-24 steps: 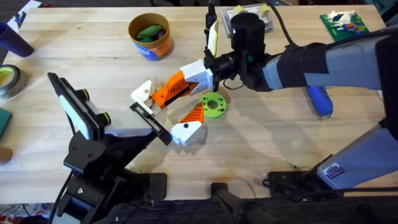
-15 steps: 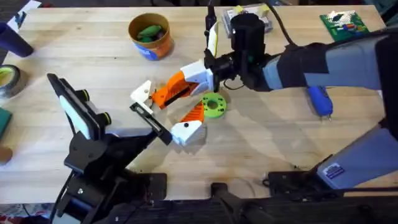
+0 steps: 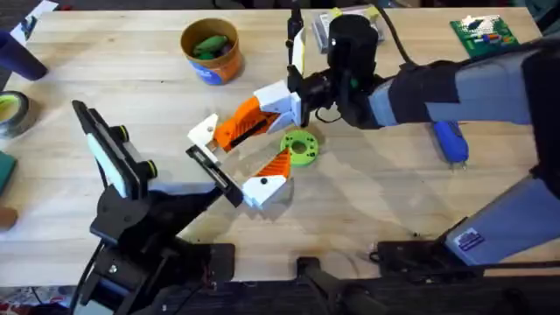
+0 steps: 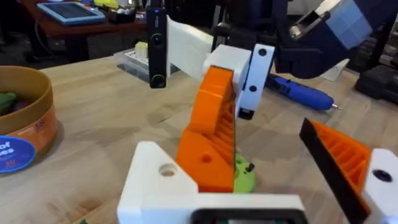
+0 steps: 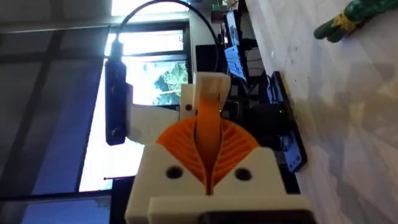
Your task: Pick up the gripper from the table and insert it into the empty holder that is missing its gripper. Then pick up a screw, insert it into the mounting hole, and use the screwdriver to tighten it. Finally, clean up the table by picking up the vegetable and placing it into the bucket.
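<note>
The loose gripper finger (image 3: 206, 132), a white base with an orange ribbed pad, sits at one end of the black holder bar (image 3: 210, 166) on my left arm. My right gripper (image 3: 245, 121) reaches in from the right and is shut on its orange pad (image 4: 208, 158); its own pads (image 5: 180, 146) press together. My left gripper (image 3: 249, 150) stands open, its other finger (image 3: 267, 178) well apart. The blue screwdriver (image 3: 450, 140) lies at the right. The orange bucket (image 3: 213, 61) stands at the back, with the green vegetable (image 3: 210, 43) inside.
A flat green ring (image 3: 300, 147) lies just right of the fingers. A green circuit board (image 3: 484, 35) and a clear box (image 3: 381, 31) are at the back right. A tape roll (image 3: 12, 112) sits at the left edge.
My right gripper has risen slightly, and the white finger has shifted slightly to the right. The left arm's bar and its other finger have moved the same way a little.
</note>
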